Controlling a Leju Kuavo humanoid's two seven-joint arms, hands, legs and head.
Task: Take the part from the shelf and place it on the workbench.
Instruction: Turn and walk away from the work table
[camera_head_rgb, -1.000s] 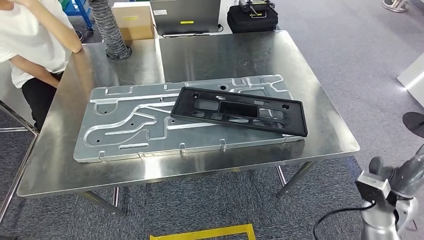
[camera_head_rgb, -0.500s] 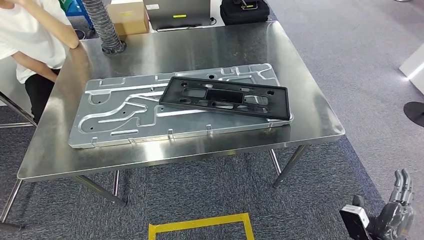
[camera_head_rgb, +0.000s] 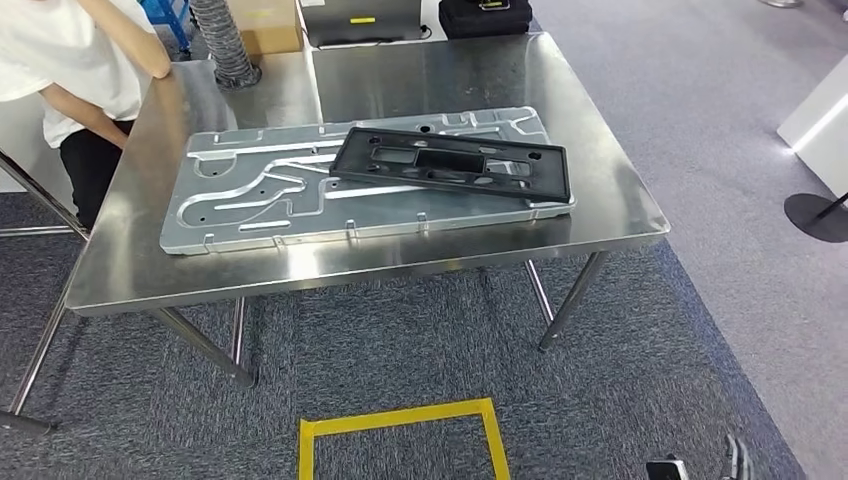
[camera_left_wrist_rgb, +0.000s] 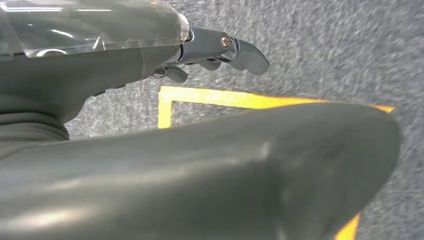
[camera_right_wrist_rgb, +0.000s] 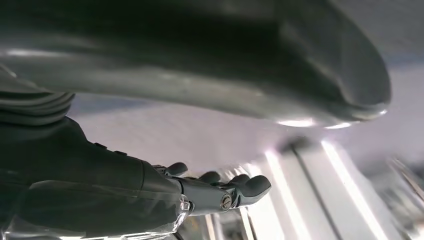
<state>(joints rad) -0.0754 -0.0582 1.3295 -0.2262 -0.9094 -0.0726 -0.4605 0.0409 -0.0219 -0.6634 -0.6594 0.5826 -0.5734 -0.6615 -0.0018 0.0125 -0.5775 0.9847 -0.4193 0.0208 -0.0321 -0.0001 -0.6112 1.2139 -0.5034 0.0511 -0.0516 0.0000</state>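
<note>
A person in a white shirt (camera_head_rgb: 75, 55) is seen at the far-left corner of the steel workbench (camera_head_rgb: 620, 205). A grey corrugated hose (camera_head_rgb: 225, 40) is stood at the far edge, left of centre.

A large stamped silver metal panel (camera_head_rgb: 250, 200) is laid flat across the middle of the surface, its long side running toward the right edge. A black rectangular plastic frame with cut-outs (camera_head_rgb: 450, 165) is rested on the panel's right half, slightly skewed, its near-right corner overhanging the panel.

Judgement: the part is taken to be the black frame, so placement looks done and the step in hand is withdrawal from the bench. Nothing further seems called for except keeping both arms clear of the near edge.

A yellow tape outline (camera_head_rgb: 400, 430) is marked on the grey carpet below the near edge.

Left hand (camera_left_wrist_rgb: 215, 50): fingers loosely extended over the carpet, nothing held. Right hand (camera_right_wrist_rgb: 220, 192): fingers likewise apart and extended, nothing gripped; its fingertips are also glimpsed at the bottom right of the head view.
</note>
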